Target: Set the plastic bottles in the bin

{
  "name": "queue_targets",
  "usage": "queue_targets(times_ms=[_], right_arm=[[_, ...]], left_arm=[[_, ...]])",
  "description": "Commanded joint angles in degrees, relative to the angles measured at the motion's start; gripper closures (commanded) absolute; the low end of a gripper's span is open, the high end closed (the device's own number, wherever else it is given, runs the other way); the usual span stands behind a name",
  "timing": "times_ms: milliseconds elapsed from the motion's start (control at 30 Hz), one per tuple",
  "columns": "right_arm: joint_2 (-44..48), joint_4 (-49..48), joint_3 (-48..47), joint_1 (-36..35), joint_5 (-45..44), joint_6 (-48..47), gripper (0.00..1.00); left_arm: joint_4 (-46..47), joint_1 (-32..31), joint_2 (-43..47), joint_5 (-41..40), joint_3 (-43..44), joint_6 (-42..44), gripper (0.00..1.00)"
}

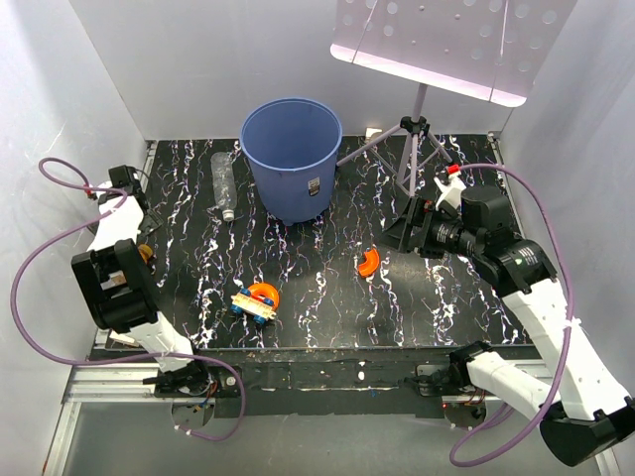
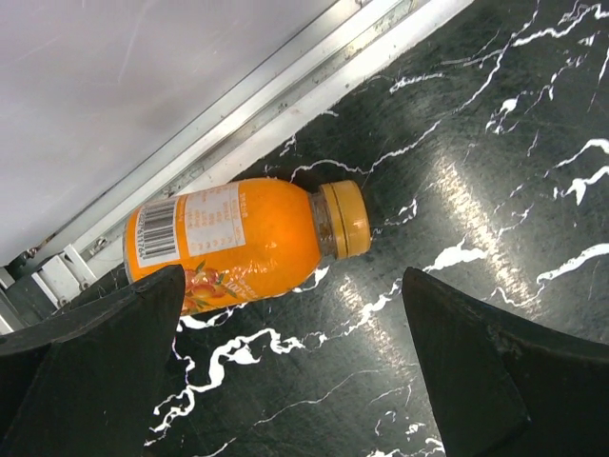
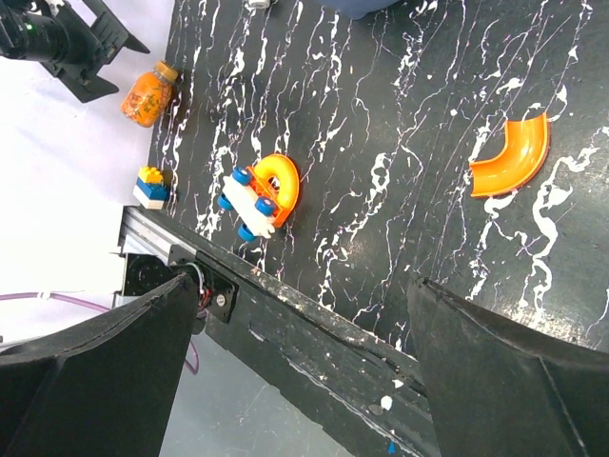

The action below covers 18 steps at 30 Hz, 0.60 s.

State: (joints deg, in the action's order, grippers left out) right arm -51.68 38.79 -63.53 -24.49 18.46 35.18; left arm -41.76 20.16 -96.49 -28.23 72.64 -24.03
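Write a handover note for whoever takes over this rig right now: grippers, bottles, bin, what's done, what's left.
Left gripper: open, empty, poised by the orange bottle, which lies on its side next to the rail.
Right gripper: open, empty.
Clear bottle: lying on its side just left of the blue bin.
Done: nothing; no bottle visible in the bin.
Left: pick up both bottles and drop them in.

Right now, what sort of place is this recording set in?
Probably a lab robot test booth, not a home: plain white walls box in a black marbled table, a tripod stands at the back, and an aluminium rail runs along the near edge.
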Motion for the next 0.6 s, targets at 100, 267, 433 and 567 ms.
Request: queue_targets(times_ms=[100, 267, 433, 567], right_arm=[[0.26, -3.19, -1.87, -0.03, 1.85, 0.24, 0.05], [0.88, -3.28, -0.81, 0.06, 1.84, 0.85, 0.05], [0.71, -4.77, -0.02, -0.03, 2.72, 1.56, 0.05], [0.44, -5.3, -0.02, 0.06, 3.6, 1.91, 0.05]], left_arm=[[-0.6, 1.37, -3.97, -0.7, 3.3, -1.63, 0.02], [-1.13, 1.98, -4.32, 3.43, 1.02, -2.25, 0.02], [-0.44, 2.07, -0.56, 11.16, -3.98, -4.61, 0.02], [1.5, 1.99, 2.09, 14.34, -8.21, -5.41, 0.02]])
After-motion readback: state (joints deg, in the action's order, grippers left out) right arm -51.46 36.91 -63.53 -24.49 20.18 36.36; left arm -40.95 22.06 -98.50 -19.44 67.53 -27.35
